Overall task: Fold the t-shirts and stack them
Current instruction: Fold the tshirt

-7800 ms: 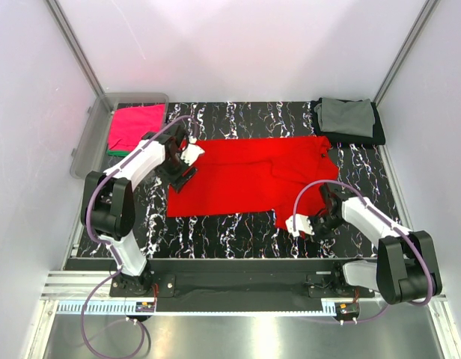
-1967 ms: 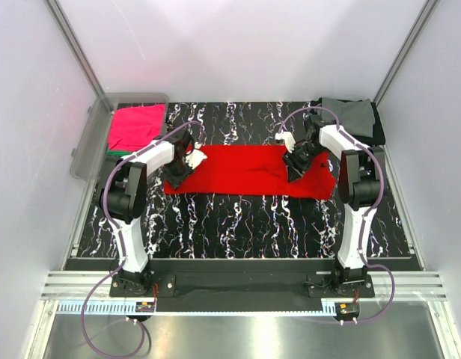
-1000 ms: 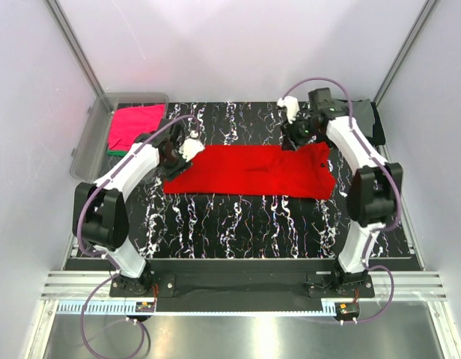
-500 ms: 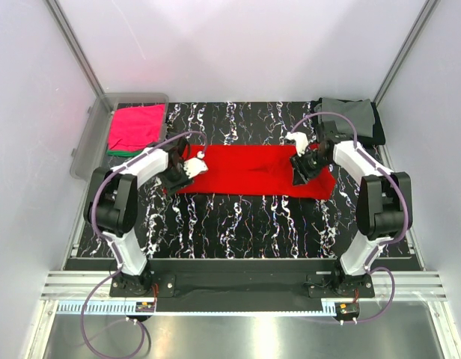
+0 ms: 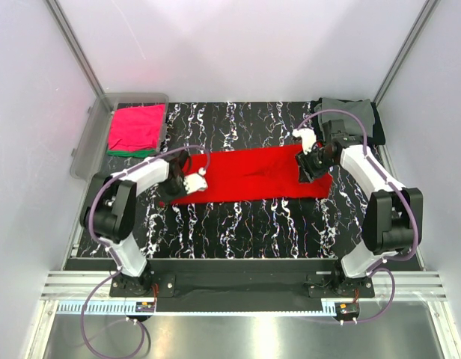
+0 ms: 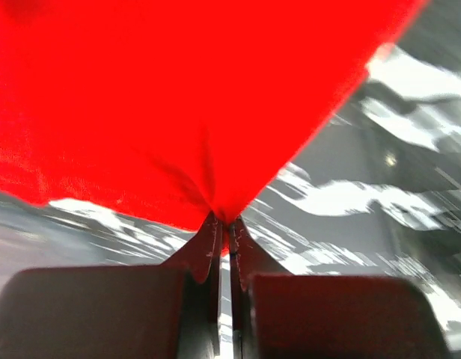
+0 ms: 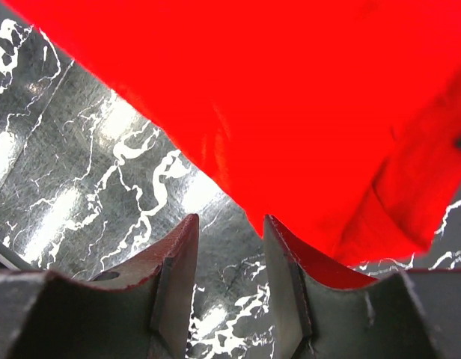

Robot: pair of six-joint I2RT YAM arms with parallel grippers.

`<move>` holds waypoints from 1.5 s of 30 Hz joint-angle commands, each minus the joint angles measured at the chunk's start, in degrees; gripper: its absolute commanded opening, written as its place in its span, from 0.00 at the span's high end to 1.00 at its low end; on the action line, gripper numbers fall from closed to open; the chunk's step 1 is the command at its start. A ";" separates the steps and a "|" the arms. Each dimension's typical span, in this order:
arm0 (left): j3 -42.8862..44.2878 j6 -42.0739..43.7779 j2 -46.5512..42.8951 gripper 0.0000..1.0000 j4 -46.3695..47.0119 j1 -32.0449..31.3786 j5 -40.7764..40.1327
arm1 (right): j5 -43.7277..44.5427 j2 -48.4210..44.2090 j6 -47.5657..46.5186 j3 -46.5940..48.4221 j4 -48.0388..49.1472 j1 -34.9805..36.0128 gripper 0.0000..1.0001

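Note:
A bright red t-shirt (image 5: 253,176) lies folded into a long band across the middle of the black marbled table. My left gripper (image 5: 187,179) is at its left end, shut on a pinch of the red cloth (image 6: 178,97), which puckers up into the tips (image 6: 224,221). Over the shirt's right end, my right gripper (image 5: 309,166) stands open. In the right wrist view the red edge (image 7: 328,97) reaches the right finger (image 7: 279,247), and bare table shows between the fingers (image 7: 229,232).
A clear plastic bin (image 5: 92,146) at the back left holds a magenta-pink t-shirt (image 5: 135,126) on a green one (image 5: 126,152). A grey t-shirt (image 5: 349,114) lies on a black one (image 5: 376,133) at the back right corner. White walls enclose the table (image 5: 238,224).
My left gripper has shut on the red shirt's left edge and drawn it slightly toward the near side. The right gripper has opened, risen and moved toward the far side.

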 commanded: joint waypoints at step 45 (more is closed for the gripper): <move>22.79 -20.64 9.94 0.97 -20.20 -36.56 25.79 | 14.73 69.15 3.80 88.34 -12.16 7.60 0.47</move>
